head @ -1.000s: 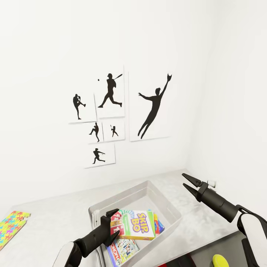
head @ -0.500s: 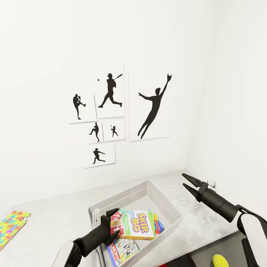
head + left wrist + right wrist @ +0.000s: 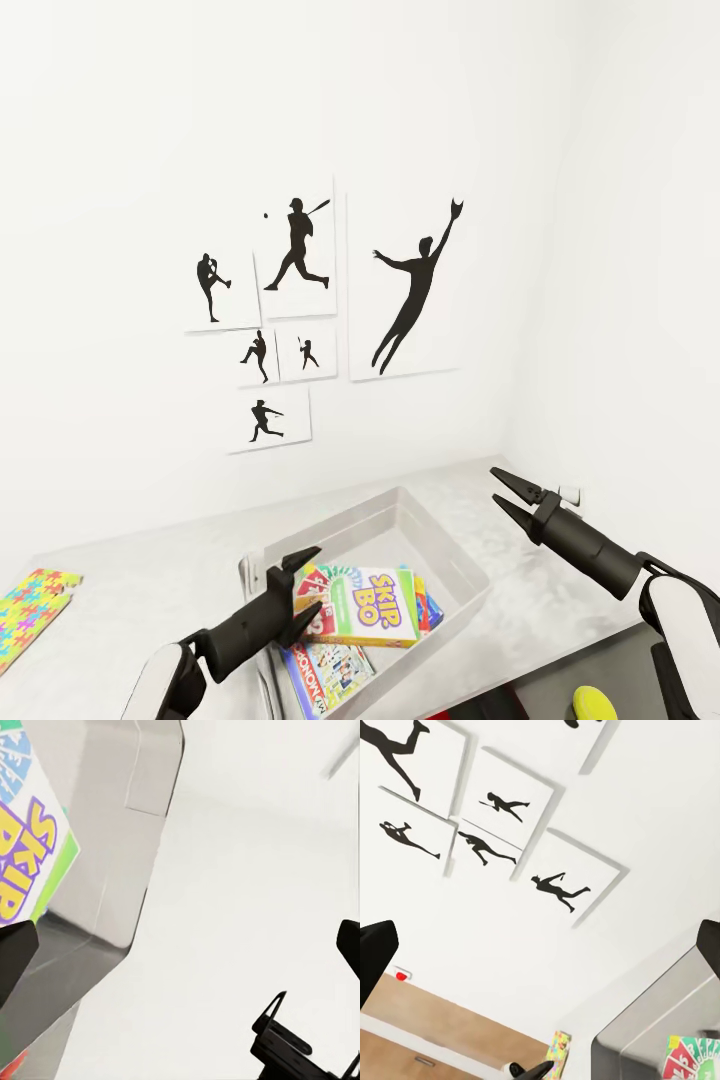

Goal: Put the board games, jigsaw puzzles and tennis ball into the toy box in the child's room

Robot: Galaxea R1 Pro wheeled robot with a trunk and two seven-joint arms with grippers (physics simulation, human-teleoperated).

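The light grey toy box (image 3: 455,560) stands on the pale speckled table (image 3: 150,585). Inside it lie a Skip-Bo board game (image 3: 370,605), a Monopoly box (image 3: 335,672) and a third colourful box (image 3: 428,600). My left gripper (image 3: 312,580) hovers open over the box's left rim, beside the Skip-Bo game (image 3: 22,847), holding nothing. My right gripper (image 3: 506,495) is open and empty above the table, right of the toy box (image 3: 660,1035). One jigsaw puzzle (image 3: 30,608) lies flat at the table's far left. A yellow-green ball (image 3: 595,703) peeks in at the lower right.
Black silhouette pictures (image 3: 300,300) hang on the white wall behind the table. A white wall (image 3: 620,300) closes the right side. A dark surface (image 3: 600,660) lies below the right forearm. A small white part (image 3: 571,494) sits on the right gripper.
My left gripper has lifted a little and drawn back to the left, off the Skip-Bo box's edge. The games, toy box and right arm have stayed put.
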